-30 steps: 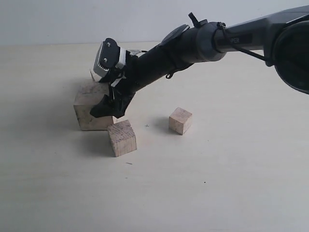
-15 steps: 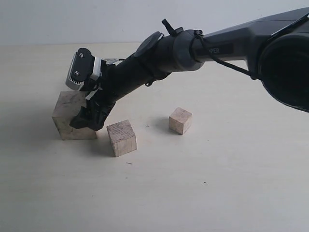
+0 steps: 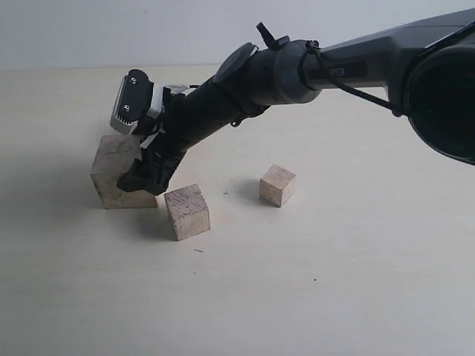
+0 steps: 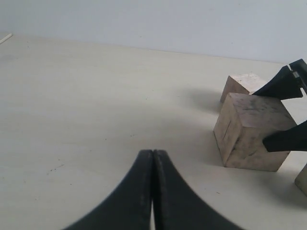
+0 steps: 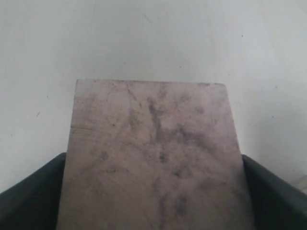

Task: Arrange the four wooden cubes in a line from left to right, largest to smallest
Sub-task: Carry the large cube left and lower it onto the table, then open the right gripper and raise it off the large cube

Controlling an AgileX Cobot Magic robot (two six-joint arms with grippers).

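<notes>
The largest cube (image 3: 117,172) has been moved left, gripped by the wide-spread right gripper (image 3: 145,176); the row's left end is thereby begun.

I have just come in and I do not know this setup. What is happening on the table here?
The right gripper reaches across and grips the largest pale wooden cube at the left of the table. A mid-sized wooden cube and a small wooden cube lie apart to its right; a fourth wooden cube sits behind the largest. The left gripper is shut, holding nothing.
</notes>
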